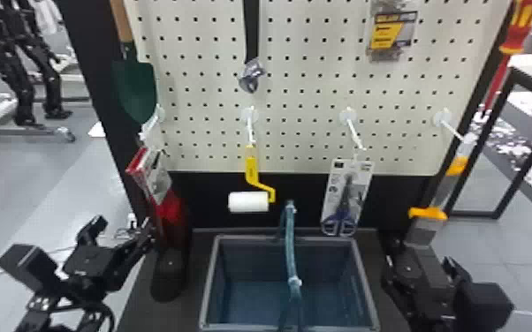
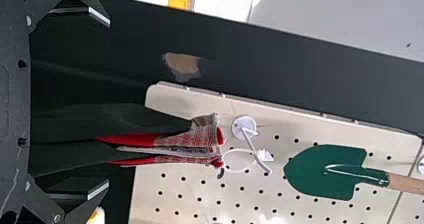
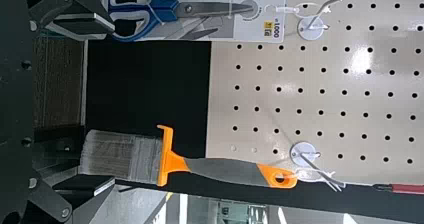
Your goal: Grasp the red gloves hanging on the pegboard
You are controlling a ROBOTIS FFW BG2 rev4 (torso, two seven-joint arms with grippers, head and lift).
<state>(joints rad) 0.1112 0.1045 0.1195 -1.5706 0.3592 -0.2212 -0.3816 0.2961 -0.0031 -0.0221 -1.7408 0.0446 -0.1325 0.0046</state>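
The red gloves [image 1: 160, 190] hang from the leftmost white peg [image 1: 153, 120] of the pegboard [image 1: 313, 84]; they have checked cuffs and dark palms. My left gripper [image 1: 133, 240] stands open low at the left, its fingertips close to the gloves' lower end. In the left wrist view the red gloves [image 2: 165, 145] run into the gap between my left gripper's [image 2: 100, 101] two fingers [image 2: 82, 6]; I cannot tell whether they touch. My right gripper [image 3: 100, 101] is open and parked at the lower right, below the paintbrush [image 3: 150, 156].
Also on the board hang a green shovel [image 1: 134, 88], a yellow paint roller [image 1: 252, 185], packaged scissors [image 1: 347, 194] and the orange-handled paintbrush [image 1: 431, 212]. A grey basket [image 1: 210, 273] with a blue handle [image 1: 290, 247] sits below the board. The right arm [image 1: 428, 278] rests beside it.
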